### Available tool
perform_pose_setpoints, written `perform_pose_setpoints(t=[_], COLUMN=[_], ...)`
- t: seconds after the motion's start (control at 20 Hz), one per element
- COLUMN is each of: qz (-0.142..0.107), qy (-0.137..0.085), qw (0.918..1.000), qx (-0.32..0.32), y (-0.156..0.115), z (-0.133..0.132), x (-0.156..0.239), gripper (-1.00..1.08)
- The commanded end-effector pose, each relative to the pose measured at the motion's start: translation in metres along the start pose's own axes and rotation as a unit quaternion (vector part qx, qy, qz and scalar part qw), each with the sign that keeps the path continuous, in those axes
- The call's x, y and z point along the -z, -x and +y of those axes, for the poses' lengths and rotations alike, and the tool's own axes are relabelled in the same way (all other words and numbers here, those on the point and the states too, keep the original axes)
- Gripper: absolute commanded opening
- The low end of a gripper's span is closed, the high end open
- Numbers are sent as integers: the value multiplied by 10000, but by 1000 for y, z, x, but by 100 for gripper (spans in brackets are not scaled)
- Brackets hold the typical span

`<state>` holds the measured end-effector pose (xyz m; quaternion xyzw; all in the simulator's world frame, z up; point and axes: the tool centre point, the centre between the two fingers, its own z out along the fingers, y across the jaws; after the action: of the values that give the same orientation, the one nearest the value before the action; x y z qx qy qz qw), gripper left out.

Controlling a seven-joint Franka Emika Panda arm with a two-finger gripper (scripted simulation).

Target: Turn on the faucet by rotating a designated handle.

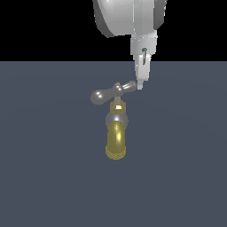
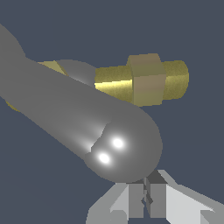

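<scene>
Exterior view: arm comes down from above, wrist vertical, tool [image 1: 140, 84] pointing straight down. Fingers pressed together, nothing between them; wrist view shows the pads [image 2: 139, 199] meeting. Tool tip sits at the end bulb of the handle [image 1: 111, 93], touching or just beside it. Faucet [image 1: 116, 128] stands on the counter [image 1: 48, 177] just below and beside the tool, spout facing the camera.

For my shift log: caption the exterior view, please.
White hand meets one arm of the glossy grey crossbar handle atop the brass-spouted faucet.
</scene>
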<state>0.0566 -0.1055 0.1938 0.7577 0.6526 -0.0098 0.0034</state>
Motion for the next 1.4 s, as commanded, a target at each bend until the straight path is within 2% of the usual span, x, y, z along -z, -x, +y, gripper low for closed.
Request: perform_pose_setpoints(t=[0.0,0.45,0.5,0.55,1.35], qz=[52,92,92,-45,48], qy=[17,40,40,50,44], qw=[9998,9995,9995,10000,9998], qx=[174,303,303,-72,185], y=[-39,-112,-112,-52,-138], z=[3,9,9,14,-28], x=[1,5,5,2,4], gripper=[-100,-100,-100,-100,-100])
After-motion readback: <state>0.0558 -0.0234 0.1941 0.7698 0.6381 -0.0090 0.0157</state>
